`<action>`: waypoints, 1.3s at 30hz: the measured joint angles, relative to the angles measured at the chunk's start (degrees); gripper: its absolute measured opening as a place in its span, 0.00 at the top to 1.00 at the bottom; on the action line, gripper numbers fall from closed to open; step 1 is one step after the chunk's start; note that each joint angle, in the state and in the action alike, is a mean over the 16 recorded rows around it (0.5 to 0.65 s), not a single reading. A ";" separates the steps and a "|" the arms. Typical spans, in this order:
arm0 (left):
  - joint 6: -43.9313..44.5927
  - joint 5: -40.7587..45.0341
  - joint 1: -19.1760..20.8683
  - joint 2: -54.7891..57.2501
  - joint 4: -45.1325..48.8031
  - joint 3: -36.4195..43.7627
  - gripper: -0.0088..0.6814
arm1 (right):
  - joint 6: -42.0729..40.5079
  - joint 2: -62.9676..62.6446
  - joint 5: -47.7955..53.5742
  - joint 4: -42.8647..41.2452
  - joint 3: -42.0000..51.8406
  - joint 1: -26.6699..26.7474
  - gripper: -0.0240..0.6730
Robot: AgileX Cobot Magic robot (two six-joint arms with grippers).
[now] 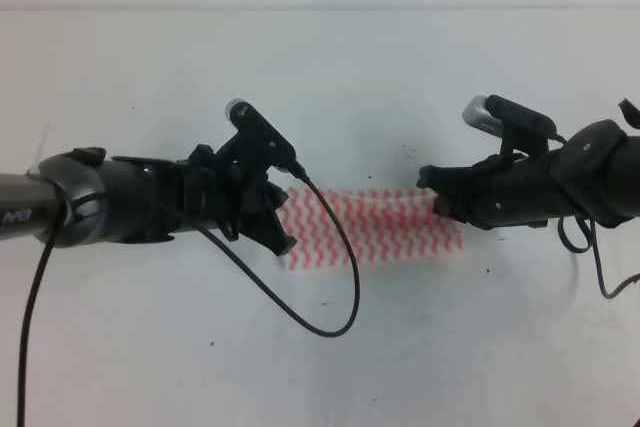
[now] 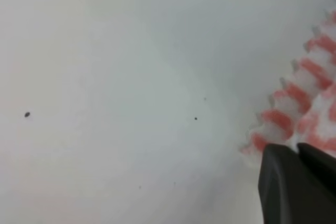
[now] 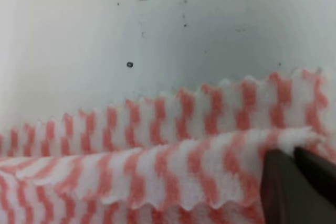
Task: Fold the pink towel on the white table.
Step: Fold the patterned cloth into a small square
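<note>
The pink towel (image 1: pixel 380 232) lies as a narrow zigzag-striped strip in the middle of the white table (image 1: pixel 320 67). My left gripper (image 1: pixel 283 239) is at the strip's left end and my right gripper (image 1: pixel 432 195) at its right end. In the left wrist view the dark fingers (image 2: pixel 281 182) are closed together on a towel (image 2: pixel 304 98) corner. The right wrist view shows the right gripper (image 3: pixel 295 149) pinching the edge of an upper towel (image 3: pixel 157 124) layer, which lies over a lower layer.
A black cable (image 1: pixel 335 322) loops from the left arm onto the table in front of the towel. Another cable (image 1: pixel 600 272) hangs from the right arm. The table's far edge (image 1: pixel 320 7) runs across the top. Small dark specks (image 3: pixel 129 65) dot the surface.
</note>
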 joint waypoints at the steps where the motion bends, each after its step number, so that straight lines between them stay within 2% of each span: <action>1: -0.31 -0.01 0.00 0.00 0.00 0.00 0.98 | 0.00 0.04 0.00 -0.01 0.00 0.00 0.97; 18: -6.12 -0.51 0.02 -5.58 0.00 -1.79 0.93 | 0.03 0.24 0.04 -0.07 0.02 0.02 0.97; 26: -8.29 7.91 0.06 -8.02 2.09 -2.37 0.96 | 0.01 0.20 0.05 -0.06 0.02 0.01 0.97; 39: -6.99 22.83 0.08 -0.41 8.21 -2.39 0.99 | -0.05 0.44 0.03 -0.10 0.03 0.03 0.97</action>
